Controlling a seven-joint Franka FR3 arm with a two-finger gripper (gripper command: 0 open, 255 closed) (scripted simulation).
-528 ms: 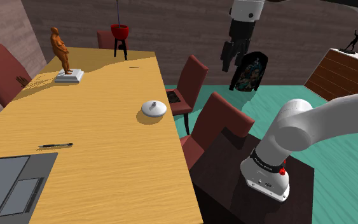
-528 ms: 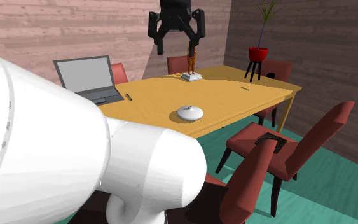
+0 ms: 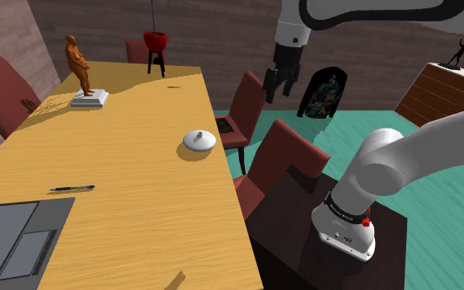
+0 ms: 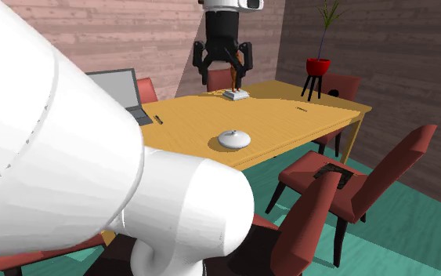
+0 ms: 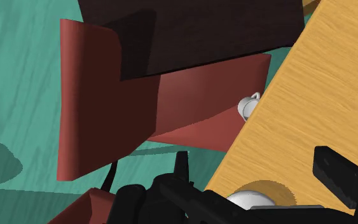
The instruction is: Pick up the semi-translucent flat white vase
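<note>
Half a second earlier, the end effector (image 4: 222, 72) hung higher and further out over the red chairs (image 3: 285, 156). By this moment it had come down somewhat and swung toward the desk (image 3: 131, 165), moving to the shoulder view's left. In the second exterior view the white arm had swept across too, and its big link now hid part of the laptop (image 4: 123, 85). The two black fingers stood well apart with nothing between them, which we read from both the second exterior view and the wrist view.

The flat white vase (image 3: 199, 140) had not moved. It sat low and domed on the bare wood near the desk's long edge on the chair side, well apart from the orange figurine (image 3: 78, 66), the red plant pot (image 3: 155, 39) at the far end and the pen (image 3: 72, 189). In the wrist view its pale top (image 5: 252, 198) showed just ahead of the hand, between the lines of the two fingers, with the desk edge running diagonally past it.

We judged that the approach was under way but far from finished. The hand was high above the desk and off toward the chairs rather than over the vase. The shift mattered because it brought the vase into line with the open fingers. What remained, as we saw it, was to centre over the vase, descend and close. The vase's low, rounded form could make that grip slippery.
</note>
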